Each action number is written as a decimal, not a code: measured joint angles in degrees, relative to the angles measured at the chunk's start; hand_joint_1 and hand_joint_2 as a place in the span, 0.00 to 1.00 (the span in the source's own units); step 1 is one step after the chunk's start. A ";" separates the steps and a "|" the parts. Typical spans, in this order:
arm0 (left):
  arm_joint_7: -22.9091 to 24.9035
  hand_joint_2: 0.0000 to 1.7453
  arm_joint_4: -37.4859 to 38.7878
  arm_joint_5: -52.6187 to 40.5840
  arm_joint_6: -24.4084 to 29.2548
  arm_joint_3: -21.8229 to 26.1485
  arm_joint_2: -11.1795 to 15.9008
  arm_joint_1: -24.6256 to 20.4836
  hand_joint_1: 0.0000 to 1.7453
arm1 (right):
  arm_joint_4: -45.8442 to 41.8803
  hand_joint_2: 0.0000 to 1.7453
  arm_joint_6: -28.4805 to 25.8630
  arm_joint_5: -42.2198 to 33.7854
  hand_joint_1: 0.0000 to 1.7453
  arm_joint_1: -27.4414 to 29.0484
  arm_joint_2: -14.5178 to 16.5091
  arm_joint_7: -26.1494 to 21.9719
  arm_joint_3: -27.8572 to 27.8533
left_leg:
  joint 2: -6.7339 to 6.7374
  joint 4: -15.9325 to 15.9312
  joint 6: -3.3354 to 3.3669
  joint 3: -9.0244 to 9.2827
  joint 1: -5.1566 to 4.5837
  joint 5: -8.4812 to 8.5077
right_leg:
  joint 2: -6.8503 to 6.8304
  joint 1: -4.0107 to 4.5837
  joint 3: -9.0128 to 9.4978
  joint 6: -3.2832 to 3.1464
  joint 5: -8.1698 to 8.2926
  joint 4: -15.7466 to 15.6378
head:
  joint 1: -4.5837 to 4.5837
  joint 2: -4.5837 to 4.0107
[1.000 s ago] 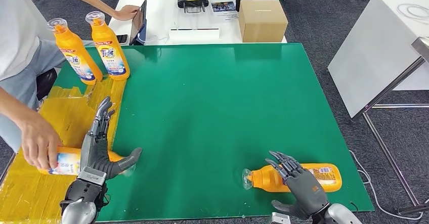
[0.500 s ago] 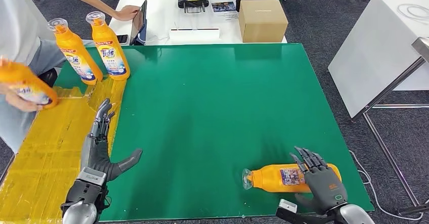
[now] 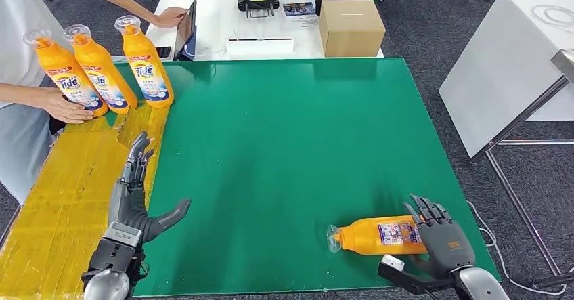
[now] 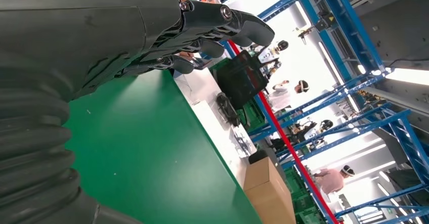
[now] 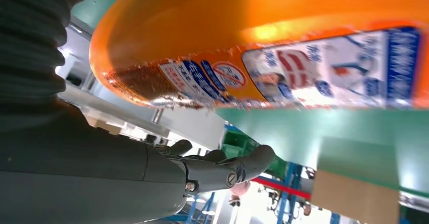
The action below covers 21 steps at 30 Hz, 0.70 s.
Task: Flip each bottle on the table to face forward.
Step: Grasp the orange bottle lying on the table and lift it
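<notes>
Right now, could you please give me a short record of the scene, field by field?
surface: green table with a yellow-taped strip on its left
lying bottle: orange bottle on its side near the front right, cap pointing left
upright bottles: three orange bottles at the far left
left robot hand: open above the table, holding nothing
right robot hand: at the lying bottle's base end, fingers spread
person: hand on the leftmost upright bottle
</notes>
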 joint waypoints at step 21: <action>0.02 1.00 0.23 1.02 -0.22 -0.09 -0.03 -0.33 0.00 | 9.98 1.00 3.94 -1.07 1.00 -5.08 0.68 0.36 -0.82 | 0.05 -0.01 0.16 0.69 -0.01 -0.20 | 0.07 -0.01 0.05 0.03 -0.04 -0.10 | 0.03 0.00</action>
